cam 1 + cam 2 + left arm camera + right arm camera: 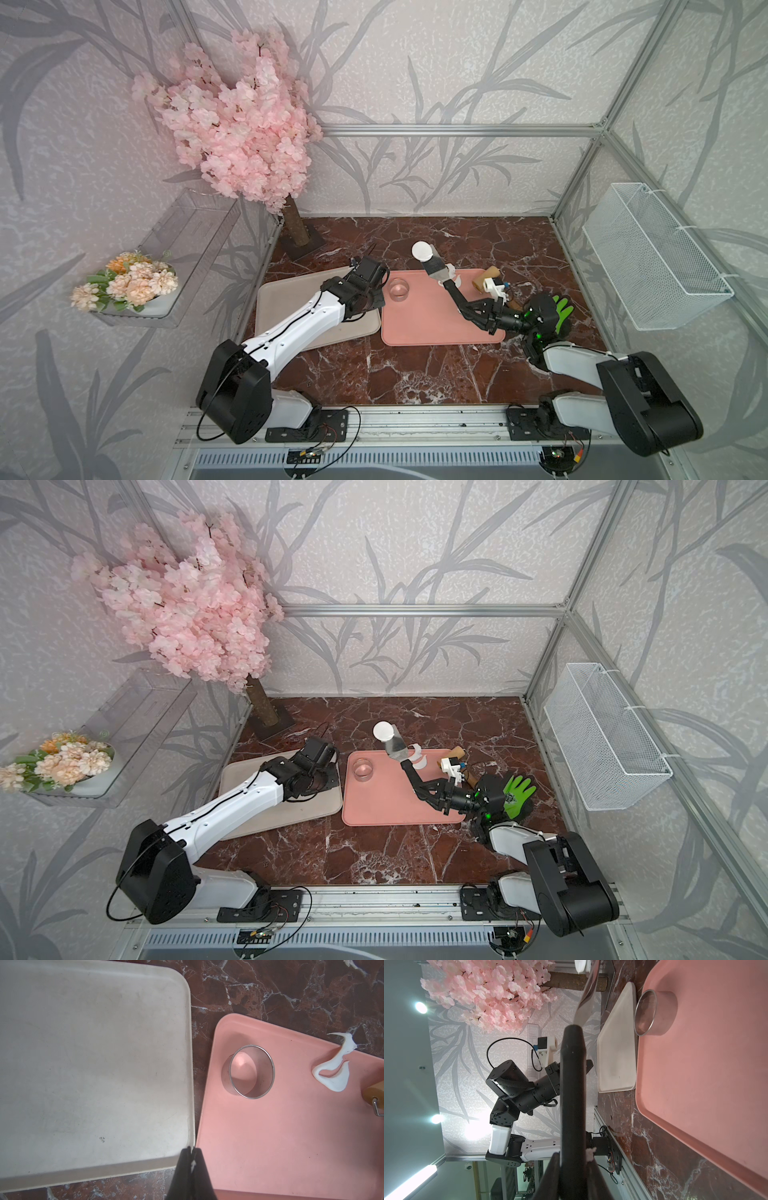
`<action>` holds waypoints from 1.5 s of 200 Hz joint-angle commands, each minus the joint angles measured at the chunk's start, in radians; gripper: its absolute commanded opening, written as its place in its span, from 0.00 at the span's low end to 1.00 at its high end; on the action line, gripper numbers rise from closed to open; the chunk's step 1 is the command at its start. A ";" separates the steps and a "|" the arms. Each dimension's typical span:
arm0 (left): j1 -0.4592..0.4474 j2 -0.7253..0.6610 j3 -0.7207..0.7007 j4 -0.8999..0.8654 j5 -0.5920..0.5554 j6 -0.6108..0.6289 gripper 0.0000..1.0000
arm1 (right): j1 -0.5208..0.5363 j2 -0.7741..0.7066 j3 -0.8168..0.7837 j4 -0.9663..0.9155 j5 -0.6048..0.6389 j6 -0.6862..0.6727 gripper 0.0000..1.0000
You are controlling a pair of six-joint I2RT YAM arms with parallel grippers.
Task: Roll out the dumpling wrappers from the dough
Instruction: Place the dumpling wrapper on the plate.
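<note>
A thin round white dumpling wrapper (422,250) (383,731) lies on the tip of a metal spatula blade (437,268), raised past the far edge of the pink tray (428,324). My right gripper (573,1155) (471,309) is shut on the spatula's black handle (572,1088). A ragged white scrap of dough (336,1078) (458,281) lies at the tray's far edge, beside the tan wooden roller (487,277). My left gripper (191,1150) is shut and empty, hovering over the seam between the beige tray (83,1064) and the pink one.
A round cutter cup (225,1078) (399,289) stands in the pink tray's far left corner. A green glove (563,309) lies behind the right wrist. A blossom tree (297,232) stands at the back left, and a wire basket (652,257) hangs on the right wall.
</note>
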 commanded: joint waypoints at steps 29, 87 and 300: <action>0.030 -0.104 -0.006 -0.068 -0.034 -0.012 0.14 | 0.044 -0.070 0.090 -0.150 -0.008 -0.066 0.00; 0.057 -0.204 -0.001 -0.110 -0.058 -0.013 0.21 | 0.187 0.042 0.175 -0.094 0.046 -0.050 0.00; 0.189 -0.297 -0.065 -0.083 0.016 0.040 0.28 | 0.520 0.638 0.833 -0.955 0.064 -0.511 0.00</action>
